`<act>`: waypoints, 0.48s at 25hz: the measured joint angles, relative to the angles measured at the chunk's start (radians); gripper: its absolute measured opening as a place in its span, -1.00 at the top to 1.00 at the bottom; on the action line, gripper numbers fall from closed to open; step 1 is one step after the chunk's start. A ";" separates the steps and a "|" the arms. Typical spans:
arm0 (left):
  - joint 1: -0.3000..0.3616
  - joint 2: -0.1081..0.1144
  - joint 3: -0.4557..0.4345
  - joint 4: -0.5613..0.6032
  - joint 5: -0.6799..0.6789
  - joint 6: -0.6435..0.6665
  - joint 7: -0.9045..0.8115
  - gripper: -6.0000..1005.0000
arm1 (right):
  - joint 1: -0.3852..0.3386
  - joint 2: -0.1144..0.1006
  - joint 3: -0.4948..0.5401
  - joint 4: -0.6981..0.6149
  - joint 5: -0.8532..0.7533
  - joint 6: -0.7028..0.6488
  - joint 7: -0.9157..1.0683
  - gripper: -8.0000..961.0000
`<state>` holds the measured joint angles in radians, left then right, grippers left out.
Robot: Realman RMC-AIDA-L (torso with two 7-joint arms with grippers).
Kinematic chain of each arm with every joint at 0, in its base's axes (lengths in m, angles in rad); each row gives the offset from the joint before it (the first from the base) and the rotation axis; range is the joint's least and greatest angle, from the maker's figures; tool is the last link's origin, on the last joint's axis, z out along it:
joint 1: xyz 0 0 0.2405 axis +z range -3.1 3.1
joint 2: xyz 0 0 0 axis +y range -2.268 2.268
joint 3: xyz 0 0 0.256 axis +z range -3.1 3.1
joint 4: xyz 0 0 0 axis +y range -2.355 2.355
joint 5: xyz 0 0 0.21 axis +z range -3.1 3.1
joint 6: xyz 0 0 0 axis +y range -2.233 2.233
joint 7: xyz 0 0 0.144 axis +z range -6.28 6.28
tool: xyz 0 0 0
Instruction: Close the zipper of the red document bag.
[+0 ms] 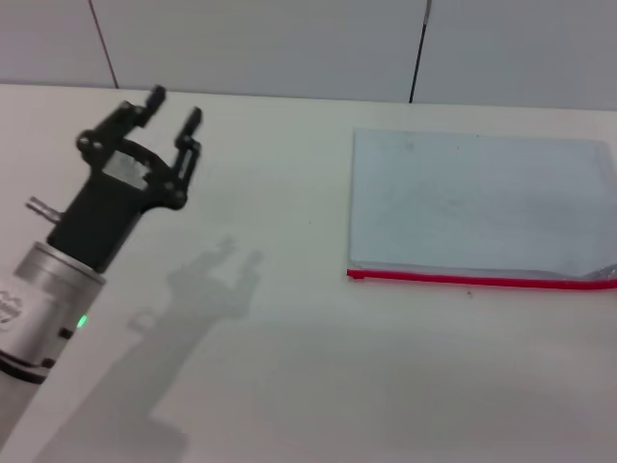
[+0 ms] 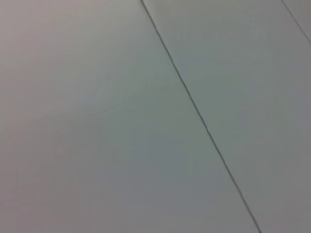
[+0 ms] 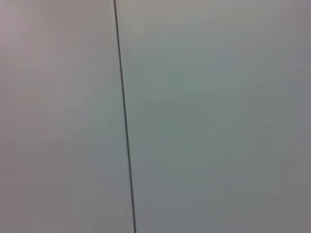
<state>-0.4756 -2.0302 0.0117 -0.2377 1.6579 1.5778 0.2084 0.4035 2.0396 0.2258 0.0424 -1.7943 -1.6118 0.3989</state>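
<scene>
Nearest the head camera, at about eight o'clock, the left arm rises from the lower-left corner, its silver wrist showing a small green light. Its left gripper (image 1: 172, 108) hangs over the table (image 1: 289, 367) at about ten o'clock, fingers pointing away toward the wall, jaws spread apart with nothing between them. Its shadow falls on the bare tabletop just toward the centre.

At about two o'clock the red document bag (image 1: 477, 198) lies flat, a pale blue-grey sheet whose far-right side runs out of the picture. The zipper (image 1: 472, 280) is the bright red strip along the bag's near long edge, beginning at its near-left corner; no slider can be made out. Bag and left gripper are well apart, with open table between them and across the whole near side, from five to seven o'clock.

Neither the right arm nor its gripper is visible. Both wrist views show only pale panelled surface crossed by a thin dark seam.
</scene>
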 joint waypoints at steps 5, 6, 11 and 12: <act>0.013 0.003 -0.020 0.003 -0.029 0.073 -0.073 0.23 | -0.003 0.000 0.000 0.003 0.002 0.000 -0.005 -0.56; 0.014 0.005 -0.020 0.004 -0.030 0.084 -0.092 0.23 | -0.003 0.000 0.000 0.003 0.002 -0.001 -0.006 -0.56; 0.015 0.009 -0.020 0.045 -0.031 0.135 -0.222 0.23 | -0.003 0.000 0.000 0.005 0.003 -0.006 -0.007 -0.56; 0.015 0.009 -0.020 0.049 -0.031 0.138 -0.231 0.23 | -0.003 0.001 0.000 0.007 0.003 -0.006 -0.007 -0.56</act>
<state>-0.4604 -2.0209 -0.0087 -0.1889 1.6273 1.7157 -0.0225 0.4009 2.0402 0.2254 0.0499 -1.7915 -1.6176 0.3921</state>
